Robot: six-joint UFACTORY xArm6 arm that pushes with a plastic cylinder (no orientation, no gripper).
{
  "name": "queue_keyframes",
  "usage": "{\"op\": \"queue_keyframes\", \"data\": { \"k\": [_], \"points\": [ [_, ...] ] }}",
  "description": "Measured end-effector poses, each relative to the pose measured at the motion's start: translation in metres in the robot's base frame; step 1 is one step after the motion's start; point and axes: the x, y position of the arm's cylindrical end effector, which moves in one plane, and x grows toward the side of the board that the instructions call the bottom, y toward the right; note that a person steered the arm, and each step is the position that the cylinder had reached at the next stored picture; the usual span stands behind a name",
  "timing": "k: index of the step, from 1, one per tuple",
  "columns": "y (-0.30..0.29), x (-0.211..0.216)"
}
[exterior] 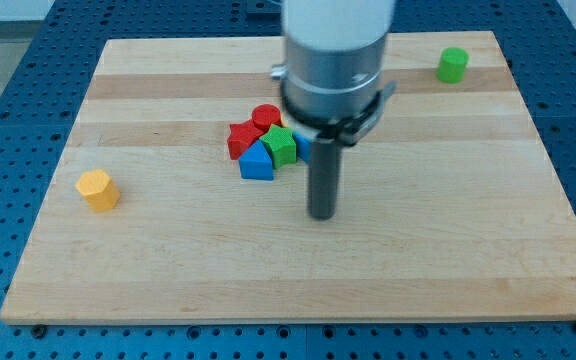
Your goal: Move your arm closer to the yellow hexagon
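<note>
One yellow hexagon (98, 189) far view-left | my tip (322, 215) nr blue block (256, 162)

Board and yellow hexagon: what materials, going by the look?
Board: looks like wood, pale glued strips with visible grain and seams, matte finish. Yellow hexagon: probably plastic, uniform saturated colour with smooth faces; could be painted wood, the picture cannot settle it.

No readable text, labels, brands, numbers or signs anywhere in view.
</note>
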Motion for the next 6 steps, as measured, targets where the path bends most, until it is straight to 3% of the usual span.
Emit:
{"op": "queue_keyframes", "data": {
  "k": [5,6],
  "points": [
    [-0.295,0.011],
    [-0.307,-0.004]
  ]
}}
